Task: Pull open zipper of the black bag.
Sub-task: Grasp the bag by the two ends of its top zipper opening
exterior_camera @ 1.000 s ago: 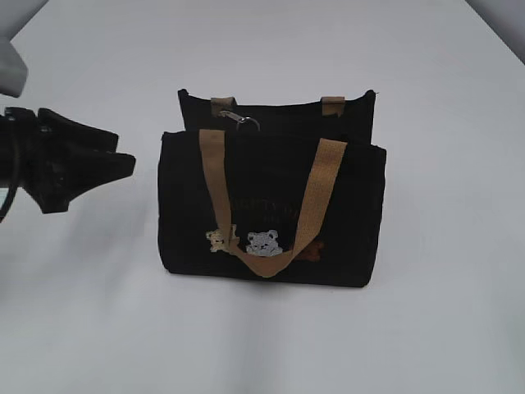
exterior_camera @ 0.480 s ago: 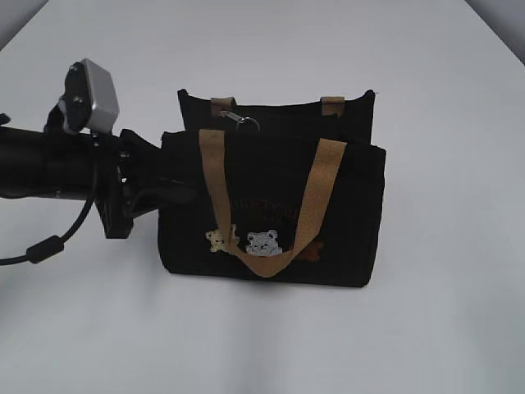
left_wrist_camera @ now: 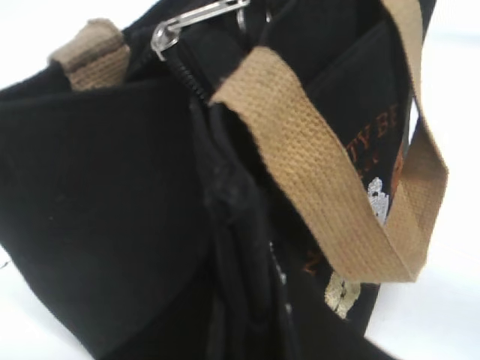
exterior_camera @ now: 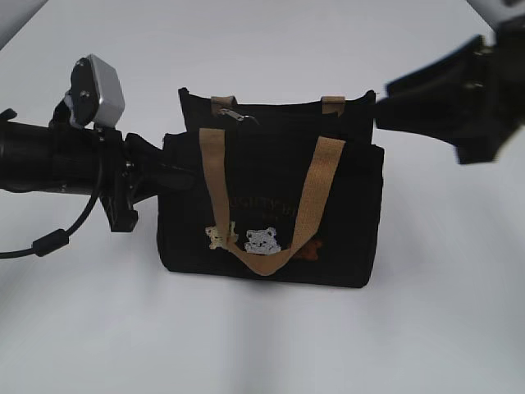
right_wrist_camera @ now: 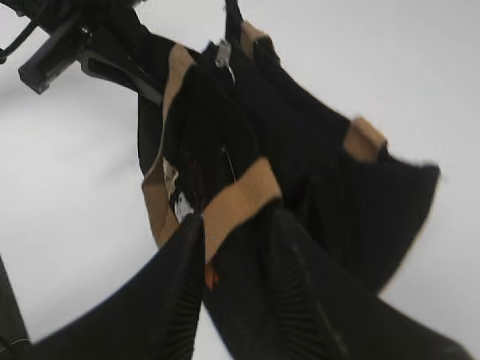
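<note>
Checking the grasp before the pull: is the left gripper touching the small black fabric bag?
Touching. In the exterior view the left gripper presses against the left end of the black bag, with no gap showing.

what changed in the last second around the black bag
The left gripper moved right, up to the black bag at its left end. The right gripper came into view at the bag's upper right. The bag and its silver zipper pull stayed put.

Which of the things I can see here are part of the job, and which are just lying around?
Part of the job:
- black bag
- zipper along its top edge, with a silver pull
- left gripper, at the bag's end
- right gripper, near the other end

Just there:
- white table; nothing else lies on it
</note>
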